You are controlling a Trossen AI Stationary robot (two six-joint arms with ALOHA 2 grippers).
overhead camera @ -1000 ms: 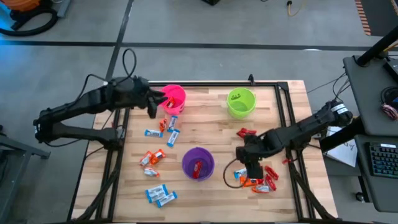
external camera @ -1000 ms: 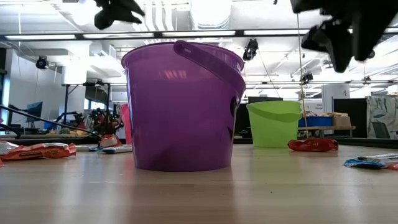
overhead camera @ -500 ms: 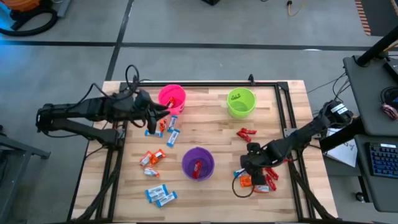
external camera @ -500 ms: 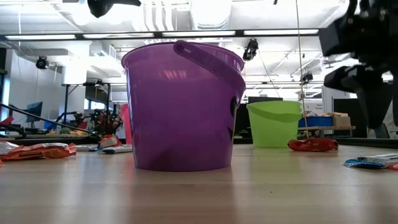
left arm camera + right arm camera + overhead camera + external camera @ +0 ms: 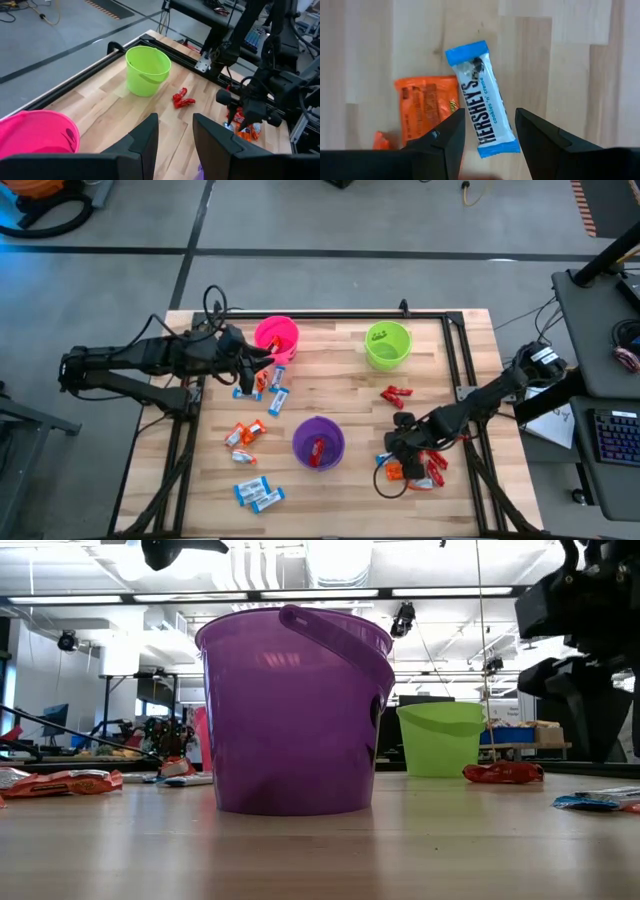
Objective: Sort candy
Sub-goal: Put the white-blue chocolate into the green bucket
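Note:
Wrapped candies lie flat on the wooden table. My right gripper stands open low over the right near cluster, pointing steeply down. Its fingers stand on either side of one end of a blue-and-white candy, and an orange candy lies beside it. My left gripper is open and holds nothing. It hangs high beside the pink cup, above a few blue and orange candies. The purple cup has a red candy inside.
The green cup stands at the far right, with two red candies in front of it. Orange candies and blue ones lie at the near left. A black frame borders the table. A cable loop lies by the right cluster.
My right gripper has come down toward the candy cluster at the near right and now stands low over it. My left gripper has swung from above the pink cup a little toward the table's near edge, staying high and open.

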